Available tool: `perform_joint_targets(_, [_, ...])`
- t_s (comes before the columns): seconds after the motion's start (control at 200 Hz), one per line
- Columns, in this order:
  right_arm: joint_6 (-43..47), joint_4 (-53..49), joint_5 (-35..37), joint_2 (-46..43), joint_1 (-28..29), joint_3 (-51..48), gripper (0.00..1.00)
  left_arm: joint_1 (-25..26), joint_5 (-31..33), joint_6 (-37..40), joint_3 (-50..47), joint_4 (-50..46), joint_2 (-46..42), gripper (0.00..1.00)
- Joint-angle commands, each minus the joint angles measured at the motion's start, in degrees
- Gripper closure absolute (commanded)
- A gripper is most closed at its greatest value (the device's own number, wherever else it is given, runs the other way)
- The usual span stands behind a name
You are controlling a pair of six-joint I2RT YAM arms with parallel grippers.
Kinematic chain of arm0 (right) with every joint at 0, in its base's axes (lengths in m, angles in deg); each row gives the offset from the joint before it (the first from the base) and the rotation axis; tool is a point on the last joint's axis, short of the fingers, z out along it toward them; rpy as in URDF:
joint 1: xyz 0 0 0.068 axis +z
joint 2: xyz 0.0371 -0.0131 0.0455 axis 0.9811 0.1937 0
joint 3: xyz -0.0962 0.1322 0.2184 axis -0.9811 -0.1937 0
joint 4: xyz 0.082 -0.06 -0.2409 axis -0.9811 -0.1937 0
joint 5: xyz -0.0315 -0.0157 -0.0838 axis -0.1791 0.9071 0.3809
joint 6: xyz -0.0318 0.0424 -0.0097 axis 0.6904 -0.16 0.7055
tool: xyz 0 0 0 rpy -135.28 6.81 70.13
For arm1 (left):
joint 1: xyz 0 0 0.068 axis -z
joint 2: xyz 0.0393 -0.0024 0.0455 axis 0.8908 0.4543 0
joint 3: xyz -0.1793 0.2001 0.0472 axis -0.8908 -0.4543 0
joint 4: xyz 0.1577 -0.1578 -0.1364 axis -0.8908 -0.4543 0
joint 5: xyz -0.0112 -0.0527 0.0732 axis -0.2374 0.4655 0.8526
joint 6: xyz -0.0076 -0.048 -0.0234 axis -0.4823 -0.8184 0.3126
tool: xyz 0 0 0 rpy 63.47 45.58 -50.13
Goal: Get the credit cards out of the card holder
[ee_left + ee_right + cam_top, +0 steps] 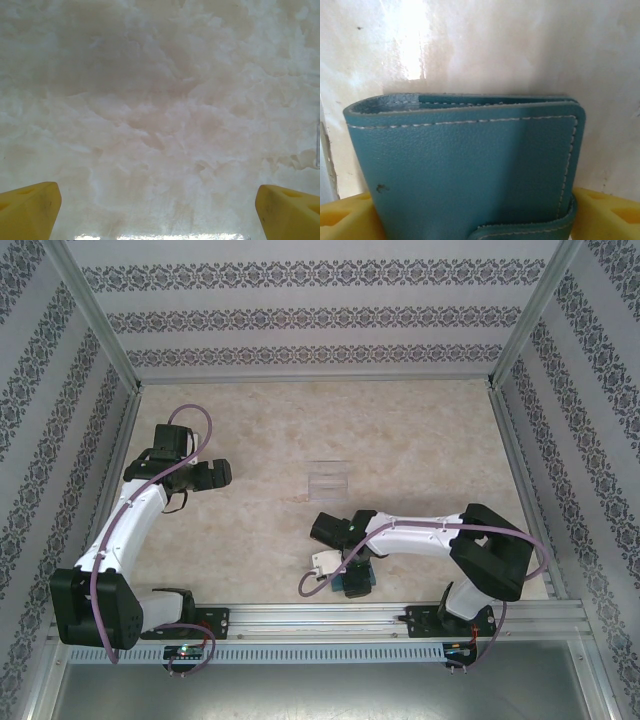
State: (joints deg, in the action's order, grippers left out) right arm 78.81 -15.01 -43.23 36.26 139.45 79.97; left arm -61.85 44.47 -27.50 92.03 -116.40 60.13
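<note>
The teal-blue card holder (465,165) is folded shut, with white stitching and a strap across its lower right corner. It sits between the yellow fingers (345,217) of my right gripper (475,220), which is wide open and starting to close around it. From the top view the card holder (360,582) lies near the table's front edge, partly under my right gripper (350,562). No credit cards are visible; any are hidden inside. My left gripper (225,473) hangs open over bare table, its yellow fingertips (30,210) far apart with nothing between them.
A clear plastic box (327,478) stands in the middle of the marble-patterned table (420,440), and its edge shows at the right border of the left wrist view (317,145). Patterned walls enclose the table. A metal rail (320,618) runs along the front.
</note>
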Motion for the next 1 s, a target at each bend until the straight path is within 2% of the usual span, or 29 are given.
perform_joint_targets(0.0, [0.8, -0.3, 0.8, 3.0, 0.6, -0.8, 0.18, 0.4, -0.4, 0.7, 0.0, -1.7, -0.9, 0.0])
perform_joint_targets(0.25, [-3.4, -0.7, -1.1, 1.1, 0.6, 0.9, 0.31, 0.4, -0.3, 0.6, -0.1, -1.8, -0.8, 0.0])
perform_joint_targets(0.43, [-10.1, -0.4, -2.1, 0.1, 0.7, 2.8, 0.35, 0.4, -0.4, 0.5, -0.1, -1.8, -0.7, 0.0])
perform_joint_targets(0.654, [-24.8, 1.7, 2.8, 0.6, 3.1, 6.5, 0.39, 0.4, -0.8, 0.4, -0.1, -1.8, -0.2, 0.0])
perform_joint_targets(0.994, [-56.5, 0.5, 9.2, 6.0, 4.8, 13.9, 0.45, 0.4, -1.0, 0.1, 0.1, -1.9, 0.8, 0.0])
